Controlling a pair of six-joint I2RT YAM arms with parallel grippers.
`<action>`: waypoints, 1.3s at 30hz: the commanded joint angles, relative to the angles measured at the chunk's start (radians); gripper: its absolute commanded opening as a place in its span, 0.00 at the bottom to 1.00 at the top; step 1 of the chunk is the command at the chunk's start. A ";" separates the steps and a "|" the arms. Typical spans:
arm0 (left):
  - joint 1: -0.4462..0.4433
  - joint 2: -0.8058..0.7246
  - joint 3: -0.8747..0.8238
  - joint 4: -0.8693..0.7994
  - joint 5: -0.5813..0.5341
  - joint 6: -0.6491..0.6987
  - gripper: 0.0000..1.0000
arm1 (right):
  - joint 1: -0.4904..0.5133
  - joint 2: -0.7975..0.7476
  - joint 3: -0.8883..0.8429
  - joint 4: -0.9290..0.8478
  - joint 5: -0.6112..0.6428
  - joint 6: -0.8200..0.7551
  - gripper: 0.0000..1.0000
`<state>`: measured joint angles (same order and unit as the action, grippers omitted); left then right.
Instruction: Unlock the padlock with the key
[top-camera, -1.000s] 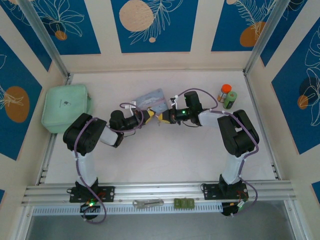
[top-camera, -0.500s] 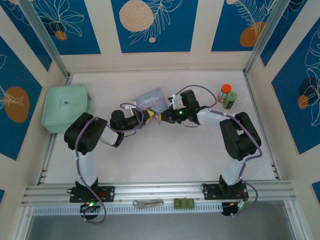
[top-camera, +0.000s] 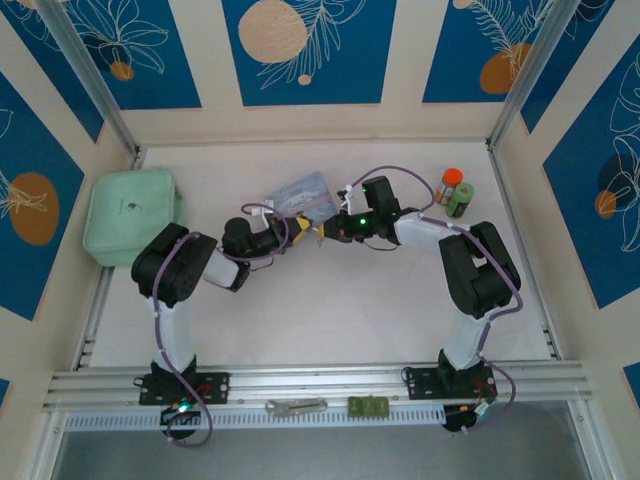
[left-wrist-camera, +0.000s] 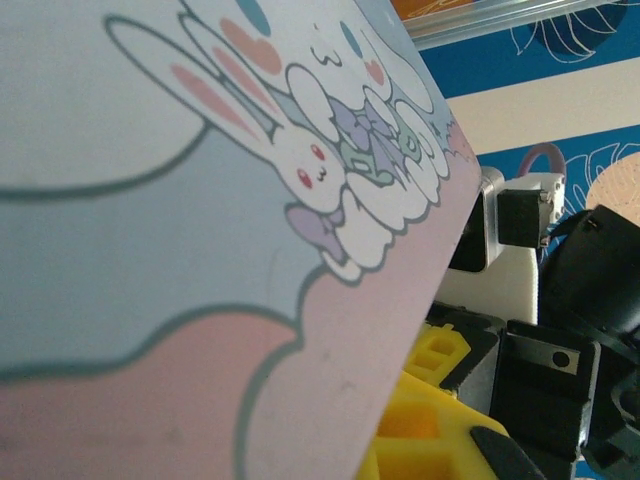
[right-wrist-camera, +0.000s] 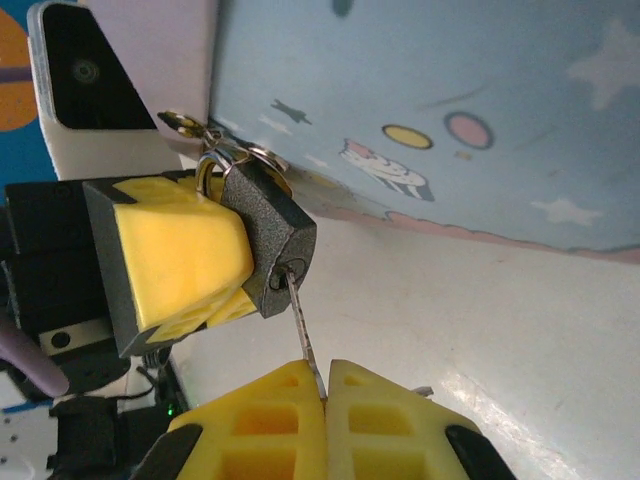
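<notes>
Tightly pressed together, the yellow fingers of the right gripper (right-wrist-camera: 326, 378) pinch the head end of a thin silvery metal key (right-wrist-camera: 303, 330), whose blade rises from between them and enters the keyhole in the bottom face of a small, dark, near-black padlock (right-wrist-camera: 262, 232). The padlock hangs tilted above the pale table (right-wrist-camera: 480, 330), keyhole end towards the right gripper. It is clamped from the side by the left gripper (top-camera: 297, 233), whose yellow pad lies flat against the padlock's body in the right wrist view. The padlock's slim silvery shackle (right-wrist-camera: 203, 175) loops upward beside a small metal ring (right-wrist-camera: 265, 155), at the edge of a pale blue tin with cartoon rabbits and stars (right-wrist-camera: 450, 110); exactly how the shackle is hooked there is hard to make out. From above, the two grippers meet nose to nose near the middle of the table, just in front of the tin. Farther out lie a mint-green zipped pouch (top-camera: 130, 215) at the left wall, an orange-capped bottle (top-camera: 451, 184) and a green bottle (top-camera: 462, 199) touching at the far right, and a silver wrench-like tool (top-camera: 296, 406) on the near rail.
</notes>
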<state>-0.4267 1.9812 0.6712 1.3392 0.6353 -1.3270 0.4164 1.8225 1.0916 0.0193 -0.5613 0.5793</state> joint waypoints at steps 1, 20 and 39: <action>-0.090 -0.001 0.022 0.069 0.336 0.006 0.00 | -0.006 0.048 0.113 0.092 -0.066 -0.083 0.00; -0.078 0.016 0.048 0.069 0.460 0.015 0.00 | -0.067 0.143 0.328 -0.240 -0.246 -0.364 0.00; -0.072 -0.021 -0.013 0.069 0.259 0.033 0.00 | 0.014 0.004 0.011 0.170 0.142 0.010 0.00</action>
<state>-0.4278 1.9984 0.6621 1.3006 0.7902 -1.3254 0.4107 1.8778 1.1519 0.0097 -0.5377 0.5220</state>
